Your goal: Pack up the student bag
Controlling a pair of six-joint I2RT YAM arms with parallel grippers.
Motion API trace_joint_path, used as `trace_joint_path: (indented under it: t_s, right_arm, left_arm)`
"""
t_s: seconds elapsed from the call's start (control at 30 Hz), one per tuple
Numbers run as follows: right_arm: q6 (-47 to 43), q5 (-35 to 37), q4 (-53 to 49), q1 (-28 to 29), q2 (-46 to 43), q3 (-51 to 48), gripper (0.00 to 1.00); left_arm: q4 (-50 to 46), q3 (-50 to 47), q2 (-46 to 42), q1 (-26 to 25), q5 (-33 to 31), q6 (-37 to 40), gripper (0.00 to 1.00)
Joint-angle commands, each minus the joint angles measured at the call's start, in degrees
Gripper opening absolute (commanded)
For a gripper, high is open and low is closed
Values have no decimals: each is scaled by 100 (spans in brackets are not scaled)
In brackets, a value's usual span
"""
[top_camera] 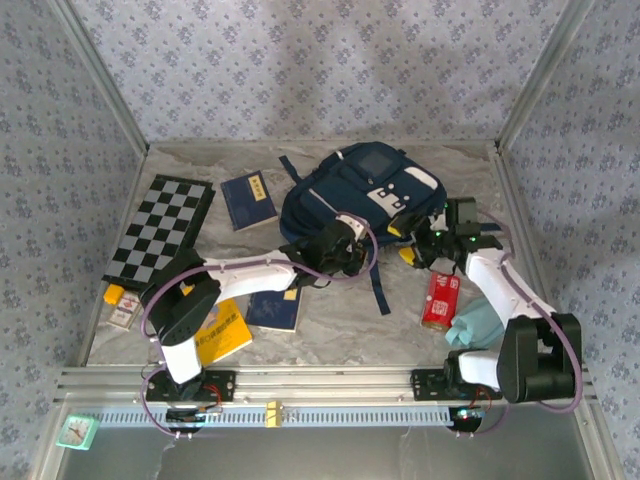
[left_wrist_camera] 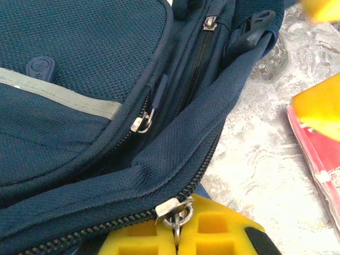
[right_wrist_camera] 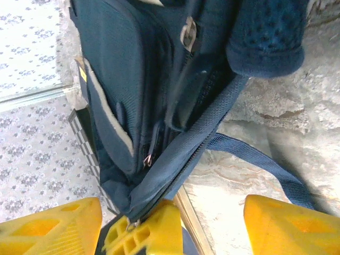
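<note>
We have the backpack (top_camera: 335, 200) lying flat at the back-centre of the table (top_camera: 340, 345), white front patches up, one dark strap (top_camera: 380, 285) trailing toward the near edge

On the near edge of the bag we see the left gripper (left_wrist_camera: 178, 239), fingers fully together and pinched on the metal zip pull (left_wrist_camera: 172, 208) of the main zipper. The pull ring sits right between the yellow pads. Zip teeth left of the slider look meshed. To the right the fabric folds over, and we can't really tell if that stretch is open or closed. A smaller second zip pull (left_wrist_camera: 142, 123) hangs free higher up on the front pocket, nothing touching it

Just beside the bag's right side we have the right gripper (top_camera: 403, 242), jaws spread wide, holding nothing. From its wrist camera its fingers (right_wrist_camera: 53, 228) sit either side of the bag's corner, with the other arm's yellow tip between them at the zip

Around the bag:
- checkerboard (top_camera: 160, 228) at the left
- blue booklet (top_camera: 248, 200) between the board and the bag
- second blue booklet (top_camera: 275, 308) partly under the left arm
- yellow book (top_camera: 222, 332) near the left base
- red packet (top_camera: 440, 300) on the right, near the right arm
- teal cloth (top_camera: 478, 325) just beside the packet, toward the near edge

All of these lie outside the bag
</note>
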Motion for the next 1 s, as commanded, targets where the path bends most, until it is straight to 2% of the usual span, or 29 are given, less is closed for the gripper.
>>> trace_joint_path:
  t_s: [0.0, 0.1, 0.17, 0.23, 0.37, 0.47, 0.7, 0.83, 0.97]
  right_arm:
    - [663, 385, 901, 194, 299, -62, 68]
    - [791, 414, 1368, 349, 662, -43, 59]
    - [716, 604, 1302, 472, 814, 62, 55]
    - [629, 639, 1254, 509, 972, 124, 45]
    - [124, 552, 834, 263, 1150, 358, 20]
    - [-405, 456, 313, -63, 1170, 612, 10]
    - [-1627, -194, -636, -901, 1639, 1544, 4]
    - [-2152, -198, -1131, -1017, 2122, 2214, 4]
    - [-2325, -77, -1392, -1035, 2414, 2741, 7]
  left_arm:
    - [290, 403, 3, -102, 54, 176, 0]
    - [270, 450, 33, -129, 58, 221, 0]
    - [222, 502, 37, -130, 82, 228, 0]
    - [222, 512, 16, -147, 95, 230, 0]
    - [154, 413, -70, -156, 94, 263, 0]
    - [31, 191, -213, -155, 87, 370, 0]
    - [-495, -693, -730, -33, -159, 801, 0]
    - [-519, -977, -854, 215, -1, 727, 0]
    - [-589, -751, -743, 252, 154, 649, 0]
